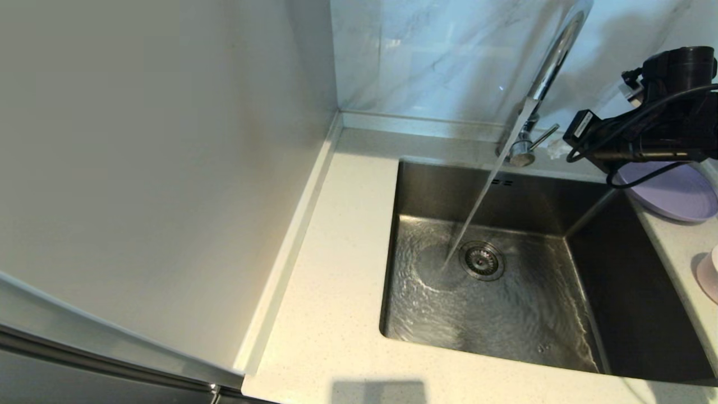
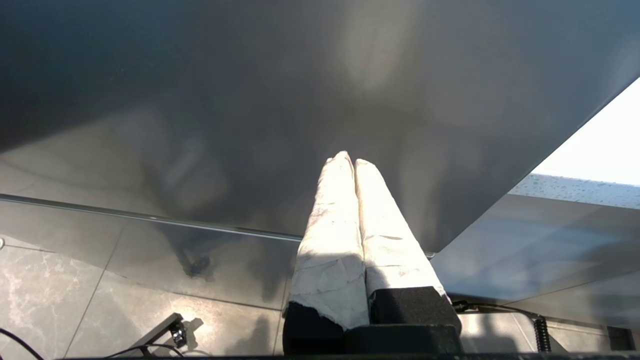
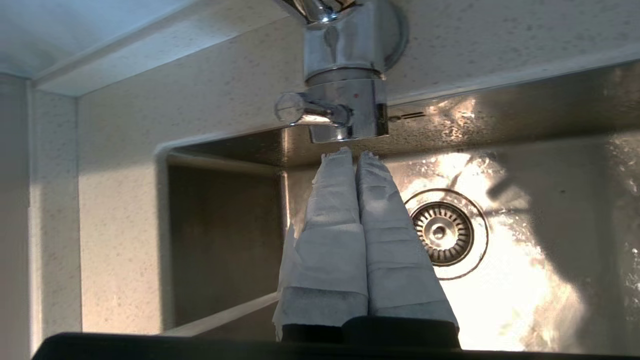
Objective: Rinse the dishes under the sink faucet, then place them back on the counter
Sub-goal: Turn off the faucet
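Observation:
Water streams [image 1: 477,207] from the chrome faucet [image 1: 552,62] into the steel sink [image 1: 505,191], pooling beside the drain strainer [image 1: 481,260]. My right gripper [image 1: 556,147] is shut and empty, its wrapped tips just beside the faucet's thin lever [image 3: 307,107] and base [image 3: 345,50]. Under that arm, the lilac plate [image 1: 676,193] lies on the counter [image 1: 336,280] right of the basin. The pink bowl [image 1: 708,275] peeks in at the right edge. No grey-white bowl is in view. The left gripper [image 2: 348,159] is shut, empty, parked low and absent from the head view.
A plain wall panel [image 1: 140,168] bounds the counter on the left, and the marble wall [image 1: 437,50] stands behind the raised back edge [image 1: 420,123]. The left wrist view faces a dark cabinet front [image 2: 300,100] above floor tiles [image 2: 100,300].

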### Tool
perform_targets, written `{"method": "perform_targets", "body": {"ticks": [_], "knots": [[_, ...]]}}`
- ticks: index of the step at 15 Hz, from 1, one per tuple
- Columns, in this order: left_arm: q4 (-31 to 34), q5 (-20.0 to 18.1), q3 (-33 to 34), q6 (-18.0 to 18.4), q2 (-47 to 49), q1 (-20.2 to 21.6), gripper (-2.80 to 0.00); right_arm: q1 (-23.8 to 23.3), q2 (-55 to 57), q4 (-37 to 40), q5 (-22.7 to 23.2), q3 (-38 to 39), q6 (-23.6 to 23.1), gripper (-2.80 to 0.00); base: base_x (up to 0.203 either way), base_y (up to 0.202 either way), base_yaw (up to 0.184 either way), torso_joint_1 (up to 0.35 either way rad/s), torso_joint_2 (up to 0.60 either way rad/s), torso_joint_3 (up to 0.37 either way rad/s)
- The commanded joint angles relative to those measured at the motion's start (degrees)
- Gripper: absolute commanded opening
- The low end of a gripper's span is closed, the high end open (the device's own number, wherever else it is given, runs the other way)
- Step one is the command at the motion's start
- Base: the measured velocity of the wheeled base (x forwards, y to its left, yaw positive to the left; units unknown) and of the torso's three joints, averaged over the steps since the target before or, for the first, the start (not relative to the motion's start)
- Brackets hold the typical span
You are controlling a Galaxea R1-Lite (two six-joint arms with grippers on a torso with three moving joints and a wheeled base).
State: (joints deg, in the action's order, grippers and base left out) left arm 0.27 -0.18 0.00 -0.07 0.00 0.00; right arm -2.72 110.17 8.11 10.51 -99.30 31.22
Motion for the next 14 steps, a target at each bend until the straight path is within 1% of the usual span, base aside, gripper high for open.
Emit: {"method": "perform_targets", "body": {"ticks": [1,9,10,12,14], "knots": [[0.00,0.01,0.00,-0.02,0.00,0.00,-2.80,0.01,0.60,0.06,0.05,-1.22,0.41,-2.80,0.000,0.000,0.000,0.000,0.00,0.000],[0.00,0.01,0.00,-0.02,0.00,0.00,-2.80,-0.01,3.19,-0.11,-0.46,-5.52,1.01,-2.80,0.000,0.000,0.000,0.000,0.00,0.000],[0.00,0.01,0.00,-0.02,0.00,0.00,-2.80,-0.01,3.58,-0.40,-0.61,-6.11,1.39,-2.80,0.000,0.000,0.000,0.000,0.00,0.000],[0.00,0.01,0.00,-0.02,0.00,0.00,-2.80,0.07,4.14,-1.45,-2.45,-7.35,3.14,-2.80,0.000,0.000,0.000,0.000,0.00,0.000],[0.00,0.01,0.00,-0.02,0.00,0.00,-2.80,0.28,4.26,-1.78,-2.68,-8.39,4.30,-2.80,0.000,0.000,0.000,0.000,0.00,0.000]]}}
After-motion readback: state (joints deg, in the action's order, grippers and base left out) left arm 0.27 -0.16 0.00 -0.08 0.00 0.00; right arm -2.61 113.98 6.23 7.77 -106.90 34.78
